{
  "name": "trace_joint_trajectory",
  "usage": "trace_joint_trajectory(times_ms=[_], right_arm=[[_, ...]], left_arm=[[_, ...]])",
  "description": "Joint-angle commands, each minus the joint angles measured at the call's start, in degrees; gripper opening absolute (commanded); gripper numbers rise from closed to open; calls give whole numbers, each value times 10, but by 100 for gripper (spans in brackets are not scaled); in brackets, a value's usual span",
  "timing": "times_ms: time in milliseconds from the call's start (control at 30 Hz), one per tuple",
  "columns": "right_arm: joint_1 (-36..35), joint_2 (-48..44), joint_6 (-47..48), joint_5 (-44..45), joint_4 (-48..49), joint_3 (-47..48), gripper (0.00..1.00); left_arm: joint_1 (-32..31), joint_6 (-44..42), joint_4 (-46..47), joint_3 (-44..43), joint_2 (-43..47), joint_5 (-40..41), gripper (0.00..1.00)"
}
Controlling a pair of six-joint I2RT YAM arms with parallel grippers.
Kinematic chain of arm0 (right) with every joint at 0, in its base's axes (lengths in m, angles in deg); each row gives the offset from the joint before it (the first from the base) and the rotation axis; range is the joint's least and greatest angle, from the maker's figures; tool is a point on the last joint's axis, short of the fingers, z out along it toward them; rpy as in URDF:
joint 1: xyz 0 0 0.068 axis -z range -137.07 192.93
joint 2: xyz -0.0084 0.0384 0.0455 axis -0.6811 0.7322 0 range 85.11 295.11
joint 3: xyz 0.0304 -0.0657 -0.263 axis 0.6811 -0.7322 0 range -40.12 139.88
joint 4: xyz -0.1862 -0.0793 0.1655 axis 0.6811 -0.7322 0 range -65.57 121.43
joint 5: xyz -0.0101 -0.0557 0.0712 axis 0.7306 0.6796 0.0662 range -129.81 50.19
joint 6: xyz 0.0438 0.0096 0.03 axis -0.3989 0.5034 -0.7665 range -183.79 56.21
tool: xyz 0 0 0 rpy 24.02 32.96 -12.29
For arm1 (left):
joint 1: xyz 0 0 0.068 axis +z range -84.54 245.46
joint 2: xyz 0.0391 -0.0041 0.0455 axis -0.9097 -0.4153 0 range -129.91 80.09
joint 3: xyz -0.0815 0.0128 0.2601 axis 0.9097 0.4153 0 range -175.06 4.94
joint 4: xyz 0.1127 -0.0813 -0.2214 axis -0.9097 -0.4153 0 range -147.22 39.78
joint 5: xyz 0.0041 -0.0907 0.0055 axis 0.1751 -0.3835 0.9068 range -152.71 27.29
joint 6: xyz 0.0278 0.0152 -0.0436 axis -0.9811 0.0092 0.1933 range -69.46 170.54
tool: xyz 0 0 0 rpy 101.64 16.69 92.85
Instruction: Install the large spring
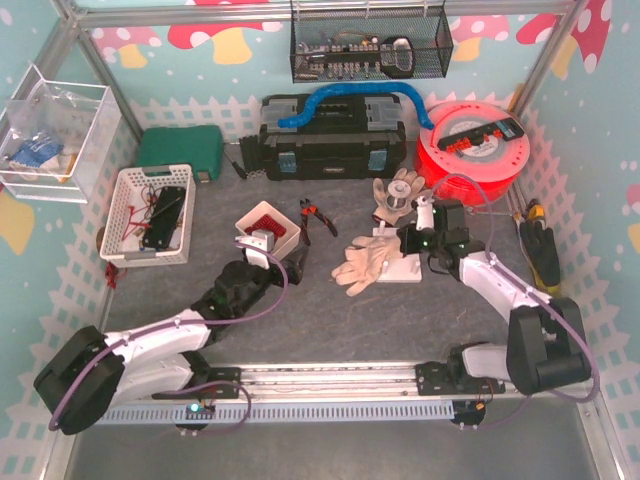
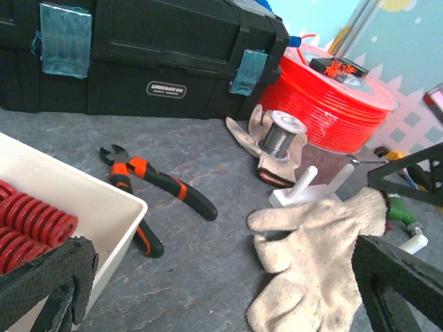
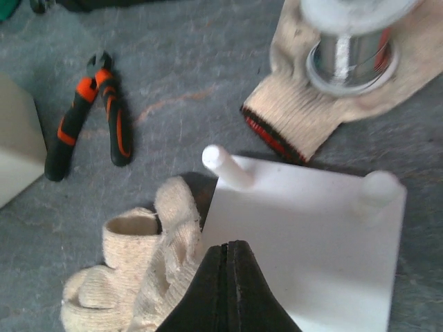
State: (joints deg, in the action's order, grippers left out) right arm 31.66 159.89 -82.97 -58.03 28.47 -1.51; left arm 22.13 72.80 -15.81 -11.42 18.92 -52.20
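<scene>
Several red springs (image 2: pixel 31 223) lie in a white box (image 1: pixel 268 228) at the table's middle left. A white base plate (image 3: pixel 311 235) with upright pegs (image 3: pixel 228 166) lies at the centre right and also shows in the top view (image 1: pixel 400 268). My left gripper (image 2: pixel 221 304) is open and empty, low over the grey table between the box and a work glove (image 2: pixel 325 256). Its left finger (image 2: pixel 48 283) is by the box's near corner. My right gripper (image 3: pixel 227 252) is shut on nothing and hovers over the plate's near edge.
Orange-handled pliers (image 2: pixel 152 194) lie just beyond the box. A second glove with a wire spool (image 2: pixel 280 135) on it lies behind the plate. A black toolbox (image 1: pixel 332 135) and a red filament reel (image 1: pixel 478 148) stand at the back, and a white basket (image 1: pixel 150 212) at the left.
</scene>
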Motion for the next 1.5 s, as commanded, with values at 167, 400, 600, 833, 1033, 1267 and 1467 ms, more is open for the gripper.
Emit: trace_joint_trajectory(times_ms=[167,400,600,833,1033,1267,1467], right_arm=[[5,-116,-41,208,2,12,0],[63,-154,-61,292,-3,26,0],[124,-127,-78,343,11,29,0],[155,-77,-90,418,28,29,0],[178,-38,-93,467,42,35,0],[179,20,-89,403,33,47,28],[176,17,-82,318,-1,58,57]], left_arm=[[-3,-7,10,8,10,5,99],[-3,-6,10,9,15,5,99],[-3,-6,10,9,16,3,99],[-3,-6,11,9,15,5,99],[-3,-3,4,7,13,21,99],[-3,0,-8,4,10,53,99],[-3,19,-26,1,9,130,99]])
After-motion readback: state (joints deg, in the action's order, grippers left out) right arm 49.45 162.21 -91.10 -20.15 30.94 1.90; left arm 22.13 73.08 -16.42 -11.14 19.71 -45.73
